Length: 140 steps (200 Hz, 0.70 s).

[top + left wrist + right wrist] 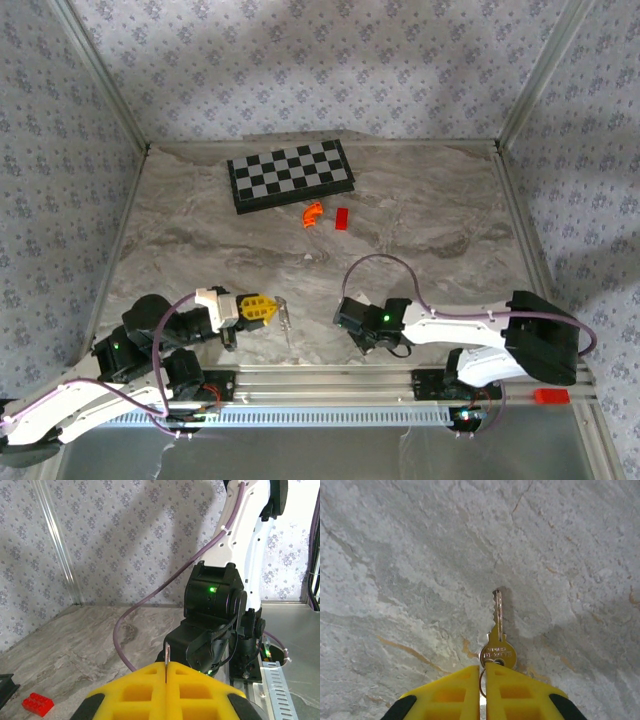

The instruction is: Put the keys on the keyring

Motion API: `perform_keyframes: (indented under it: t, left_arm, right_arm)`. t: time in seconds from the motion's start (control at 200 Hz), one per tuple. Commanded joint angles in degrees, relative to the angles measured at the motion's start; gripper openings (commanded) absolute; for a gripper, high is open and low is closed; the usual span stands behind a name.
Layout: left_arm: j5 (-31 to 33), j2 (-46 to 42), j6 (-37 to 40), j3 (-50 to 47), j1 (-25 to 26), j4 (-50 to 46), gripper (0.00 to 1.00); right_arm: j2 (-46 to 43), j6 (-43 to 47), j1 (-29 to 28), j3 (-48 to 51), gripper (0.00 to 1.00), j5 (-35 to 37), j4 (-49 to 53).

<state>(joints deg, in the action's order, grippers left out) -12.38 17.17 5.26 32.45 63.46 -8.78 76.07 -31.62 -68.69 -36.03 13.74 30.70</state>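
Starting at your right gripper (482, 669): the yellow fingers are drawn all but together, with a hairline slit between them, and they stand at the head end of the key (498, 630). A thin wire loop (480, 681) shows in that slit, right at the key's head. The blade points straight away from the tips toward the marble tabletop (395, 555). You cannot tell from here whether the key lies flat on the stone or hangs just clear of it, nor how firm any hold on it is.

Your left gripper (166, 666) is fully together, clamped on the keyring (167, 654). A sliver of its metal ring pokes out just beyond the tips, facing the right arm ahead of it. Well off to that gripper's left sits a red block (37, 703); leave it.

The step in hand looks like securing the key, with the ring held ready. Next, I'd judge, you need to be sure of the pinch, carry the key across to the ring, and line its head up with the ring's opening. That is fine work, since both parts are thin and could twist or slip.
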Motion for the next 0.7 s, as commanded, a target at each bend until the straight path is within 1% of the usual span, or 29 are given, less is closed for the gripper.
perform_keyframes:
  t: [0.0,0.13,0.21,0.24,0.545,0.695]
  left_arm:
    - [-0.27,-1.16,-0.75,0.51,0.43,3.33,0.0]
    - [-0.36,-1.52,-0.86,0.45,0.52,3.41,0.0]
    - [-0.33,-1.67,-0.85,0.29,0.52,3.49,0.0]
    - [-0.34,-1.7,-0.85,0.34,0.52,3.51,0.0]
    - [-0.63,-1.92,-0.6,0.34,0.52,3.59,0.0]
    - [-0.8,-2.04,-0.49,0.27,0.52,3.59,0.0]
  right_arm:
    - [0.74,0.32,-0.81,-1.68,0.11,2.29,2.28]
    - [2.08,-0.12,-1.88,-3.0,0.19,3.61,3.48]
    - [2.89,-0.64,-2.23,-3.54,0.22,4.1,3.46]
    - [3.09,-0.73,-2.33,-3.69,0.23,4.3,5.02]
    - [3.43,-2.65,-2.67,-4.65,0.26,5.59,7.7]
    - [4.51,-2.53,-2.42,-4.86,0.26,4.81,7.63]
